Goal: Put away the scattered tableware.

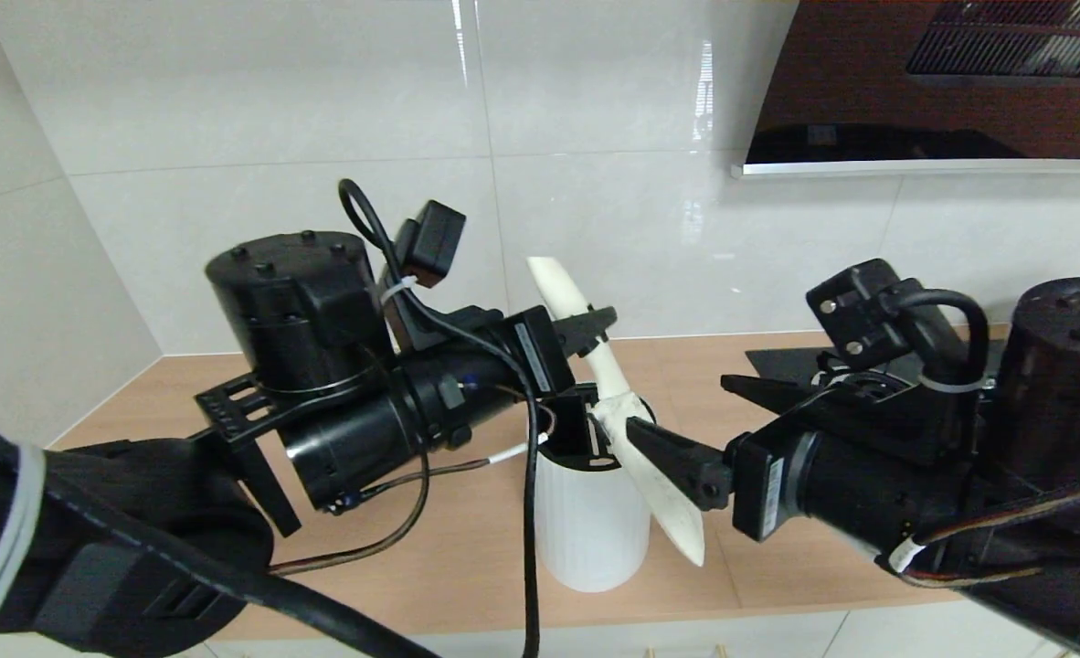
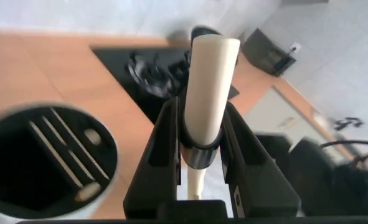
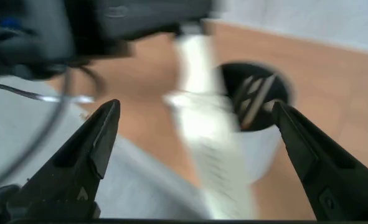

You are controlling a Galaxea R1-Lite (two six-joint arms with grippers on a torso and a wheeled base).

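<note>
plainly, from the head view the white knife (image 1: 677, 525) is held by its cream handle in the left gripper (image 1: 595, 334), its long axis slanted with the handle up and the blade running down toward the robot's right, across the front of the white holder (image 1: 586, 539) rather than into its dark opening. the right gripper (image 1: 677, 402) is seen spread wide just beside the blade, nearer to it than to anything else, gripping nothing. in the left wrist view the left gripper (image 2: 202, 134) is clamped narrow on the knife (image 2: 208, 74) near its collar, and the holder (image 2: 9, 162) lies off to one side. in the right wrist view the right gripper (image 3: 196, 118) is splayed around the blurred knife (image 3: 215, 162), untouched, with the holder (image 3: 264, 149) beyond; the tip probably has to be lifted above the rim.
</note>
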